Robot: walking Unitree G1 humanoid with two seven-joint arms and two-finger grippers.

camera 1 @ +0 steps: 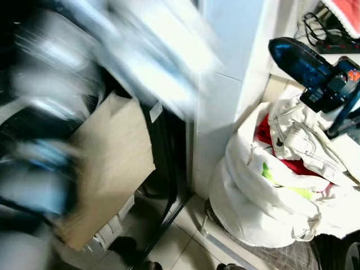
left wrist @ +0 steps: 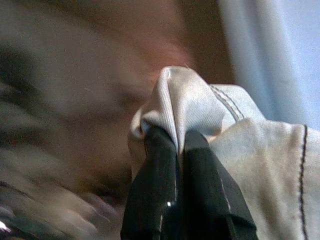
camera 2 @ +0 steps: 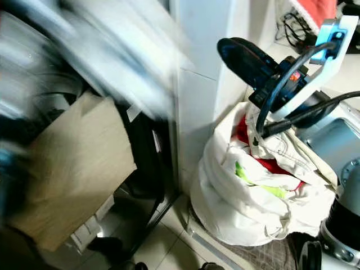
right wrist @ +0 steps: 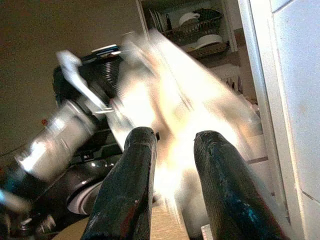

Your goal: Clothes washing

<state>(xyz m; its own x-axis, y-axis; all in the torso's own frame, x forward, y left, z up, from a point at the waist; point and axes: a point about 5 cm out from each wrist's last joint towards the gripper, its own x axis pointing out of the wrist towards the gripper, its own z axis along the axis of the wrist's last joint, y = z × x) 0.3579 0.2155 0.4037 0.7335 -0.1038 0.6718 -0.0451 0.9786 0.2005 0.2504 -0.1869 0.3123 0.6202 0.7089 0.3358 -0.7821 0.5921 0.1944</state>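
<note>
At lower right of left eye view, white laundry bag (camera 1: 264, 208) on grey-brown mat (camera 1: 185, 242), stuffed with clothes: white trousers (camera 1: 304, 140) on top, red garment (camera 1: 292, 166) under them, bit of lime-green fabric (camera 1: 270, 174) lower down. White pillar (camera 1: 225, 84) just beside bag. Tan cardboard sheet (camera 1: 112, 163) leaning to left of pillar, dark opening behind it. Heavy motion blur across upper left: pale cloth (camera 1: 152, 50) streaking diagonally. Right gripper (camera 1: 298, 56) raised above bag, apart from the clothes, dark blue-black finger pointing up-left. Power strip with cables (camera 1: 332, 39) on floor at top right.

Right eye view, same scene shifted: right gripper (camera 2: 247, 56) over bag (camera 2: 247, 208), black cables looping by wrist, white bracket behind. Cardboard (camera 2: 73, 169) at left, blurred pale cloth (camera 2: 112, 56) above it.

Left wrist view: left gripper (left wrist: 180, 142) pinched tight on a fold of white cloth (left wrist: 200, 110), fold bulging up right between the two black fingers (left wrist: 155, 170), no gap showing. Stitched seam running along cloth beside the fingers. Background brown and blurred.

Right wrist view: right gripper (right wrist: 172, 145) with fingers parted, clear gap, nothing gripped. Blurred white cloth (right wrist: 190, 100) beyond the gap, not touching fingers. Left arm (right wrist: 75, 120), silver and black, blurred next to that cloth. Dish rack with plates (right wrist: 197, 30) on shelf in background, white wall at side.
</note>
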